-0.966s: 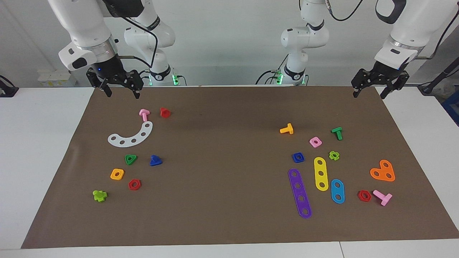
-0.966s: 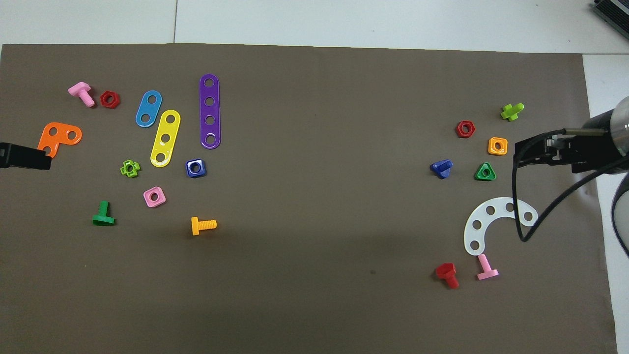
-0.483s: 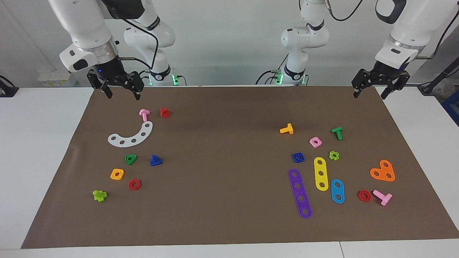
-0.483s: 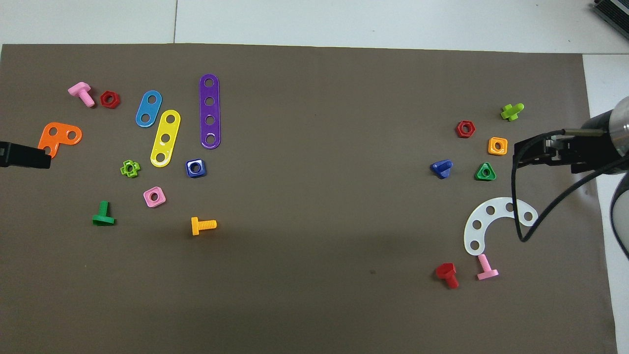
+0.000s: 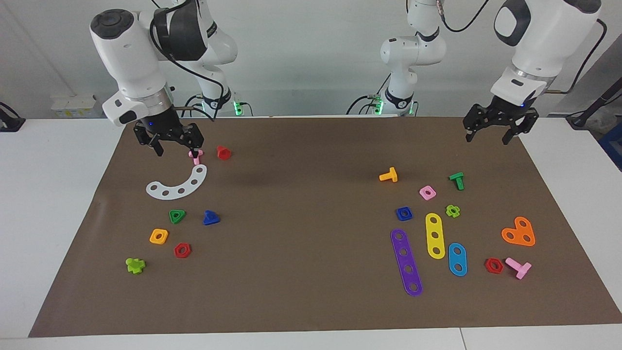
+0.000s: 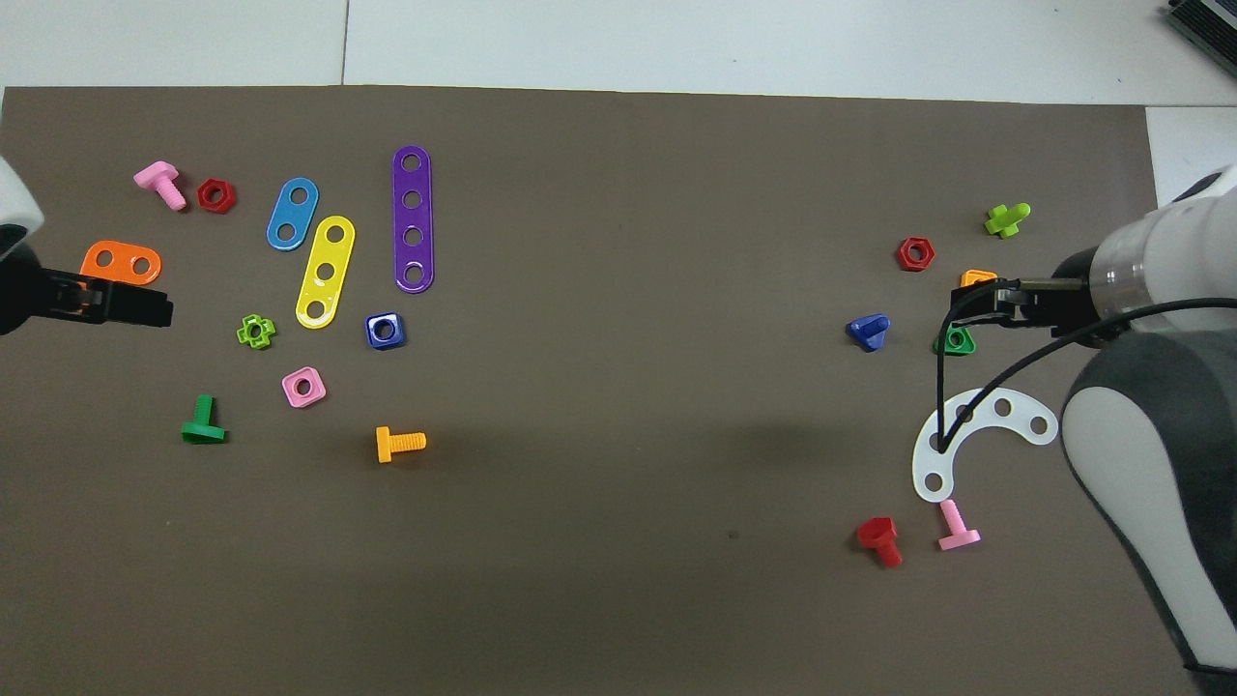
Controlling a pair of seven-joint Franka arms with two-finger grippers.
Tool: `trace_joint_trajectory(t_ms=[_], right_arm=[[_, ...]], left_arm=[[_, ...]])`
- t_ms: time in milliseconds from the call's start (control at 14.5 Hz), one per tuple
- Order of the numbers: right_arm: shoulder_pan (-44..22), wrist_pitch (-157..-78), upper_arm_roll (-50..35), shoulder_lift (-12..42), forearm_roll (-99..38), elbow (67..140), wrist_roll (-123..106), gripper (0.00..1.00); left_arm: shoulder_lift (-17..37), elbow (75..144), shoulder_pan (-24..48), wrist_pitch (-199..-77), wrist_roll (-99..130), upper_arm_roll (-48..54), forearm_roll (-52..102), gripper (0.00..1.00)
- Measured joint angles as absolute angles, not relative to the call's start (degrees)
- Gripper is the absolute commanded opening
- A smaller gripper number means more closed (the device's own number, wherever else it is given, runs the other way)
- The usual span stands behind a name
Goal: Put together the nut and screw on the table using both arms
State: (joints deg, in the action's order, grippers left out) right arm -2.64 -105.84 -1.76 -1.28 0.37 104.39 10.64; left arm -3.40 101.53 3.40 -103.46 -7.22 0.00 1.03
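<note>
Both tools are hanging open above the mat's right and left sides: right tool [image 5: 177, 147], left tool [image 5: 487, 135]. The screw [image 5: 211, 218] and nut [image 5: 404, 213] are lying well apart, open counter [image 5: 301, 218] between.

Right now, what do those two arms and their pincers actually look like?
Both arms are glossy white, rounded segments joined by dark grey joints, with a silver ring above each wrist. A black cable loops along each. The right pincer and the left pincer are black with two thin fingers; a small blue light glows above each.
</note>
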Motion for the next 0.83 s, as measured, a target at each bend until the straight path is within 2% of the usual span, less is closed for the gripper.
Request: trace_joint_trajectory(t_ms=[207, 414, 552, 828], right_arm=[[-2.6, -111.1, -1.8, 2.8, 0.4, 105.3, 10.6, 0.96], [-3.0, -117.8, -1.8, 8.6, 0.4, 105.9, 10.6, 0.96], [-3.5, -122.5, -1.9, 12.1, 0.4, 106.8, 10.6, 0.95], [-3.6, -126.9, -1.9, 15.2, 0.4, 109.2, 10.6, 0.91]], left_arm=[[-0.7, 107.5, 6.8, -112.8, -3.2, 0.1, 1.8, 1.00], [4.7, 109.8, 9.3, -120.9, 0.6, 0.2, 1.9, 1.00], [6.3, 113.4, 10.0, -127.5, 1.6, 0.2, 1.9, 1.00], [8.3, 118.8, 10.6, -136.9, 5.3, 0.2, 1.9, 1.00]])
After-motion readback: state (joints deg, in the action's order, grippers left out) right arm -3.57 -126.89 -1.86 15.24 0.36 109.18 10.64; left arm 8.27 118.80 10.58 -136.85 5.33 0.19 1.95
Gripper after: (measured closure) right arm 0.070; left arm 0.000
